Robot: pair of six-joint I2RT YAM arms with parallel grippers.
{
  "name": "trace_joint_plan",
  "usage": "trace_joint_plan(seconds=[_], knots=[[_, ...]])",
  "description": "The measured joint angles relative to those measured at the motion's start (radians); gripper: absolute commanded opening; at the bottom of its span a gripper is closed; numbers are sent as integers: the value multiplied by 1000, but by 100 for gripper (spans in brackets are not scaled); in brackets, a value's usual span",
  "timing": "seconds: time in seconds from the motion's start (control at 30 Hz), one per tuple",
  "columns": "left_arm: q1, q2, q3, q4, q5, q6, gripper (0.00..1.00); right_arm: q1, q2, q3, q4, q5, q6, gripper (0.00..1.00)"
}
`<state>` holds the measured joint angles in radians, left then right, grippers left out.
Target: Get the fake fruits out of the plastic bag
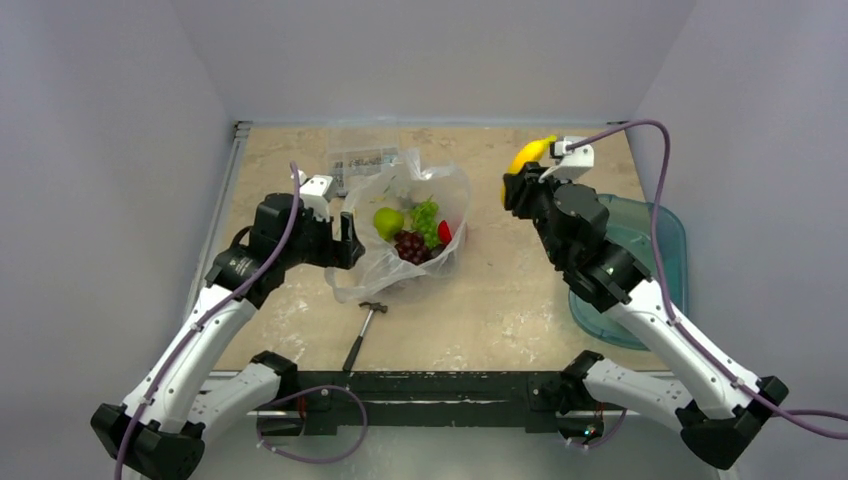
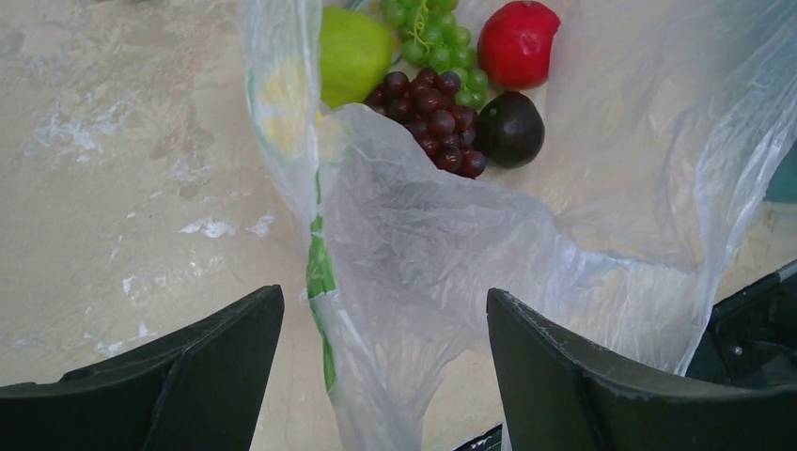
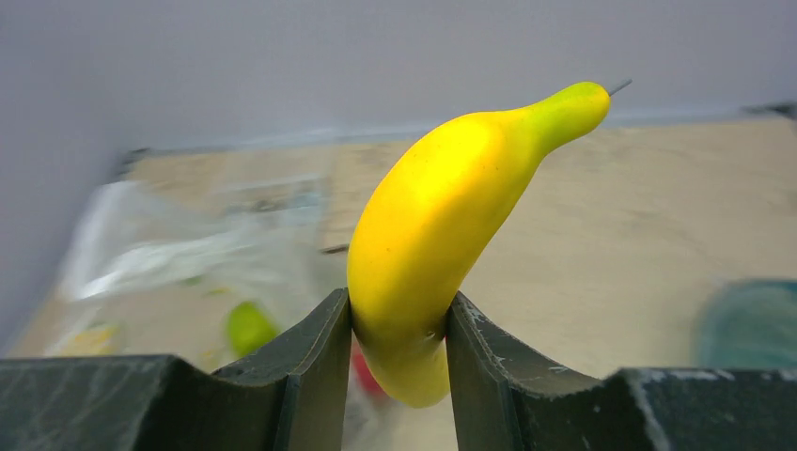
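Observation:
The plastic bag (image 1: 368, 272) lies open mid-table. Inside it are a green apple (image 2: 352, 52), green grapes (image 2: 434, 33), dark purple grapes (image 2: 430, 117), a red fruit (image 2: 519, 42) and a dark plum (image 2: 510, 129). My left gripper (image 1: 350, 240) is at the bag's left side. Its jaws stand wide open, and a gathered fold of the bag (image 2: 423, 244) runs loose between them. My right gripper (image 1: 515, 185) hangs in the air right of the bag, shut on the lower end of the yellow banana (image 3: 451, 216), which points up and away.
A hammer (image 1: 362, 335) lies on the table in front of the bag. A clear box of small parts (image 1: 362, 160) sits behind the bag. A teal bin (image 1: 635, 225) stands at the right edge, under my right arm.

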<state>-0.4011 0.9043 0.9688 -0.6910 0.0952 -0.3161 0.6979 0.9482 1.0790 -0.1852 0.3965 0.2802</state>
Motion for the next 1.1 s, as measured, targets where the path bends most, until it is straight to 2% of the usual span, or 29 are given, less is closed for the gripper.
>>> trace_joint_plan(seconds=[0.13,0.27,0.37,0.47,0.67,0.83,0.93,1.1], knots=[[0,36,3,11,51,40,45,-85,53,1,-104,310,17,0],[0,89,11,18,73,86,30,-270,134,-12,-212,433,68,0],[0,107,11,16,78,118,23,-410,182,-53,-261,456,102,0],[0,105,11,16,77,146,18,-495,280,-56,-319,449,150,0],[0,59,6,21,47,197,10,-571,526,-51,-351,399,183,0],[0,-28,-35,39,22,208,8,-598,694,-19,-386,388,198,0],[0,-35,-36,46,22,208,7,-621,712,-19,-376,359,199,12],[0,-32,-36,47,27,205,5,-656,716,-23,-338,310,198,45]])
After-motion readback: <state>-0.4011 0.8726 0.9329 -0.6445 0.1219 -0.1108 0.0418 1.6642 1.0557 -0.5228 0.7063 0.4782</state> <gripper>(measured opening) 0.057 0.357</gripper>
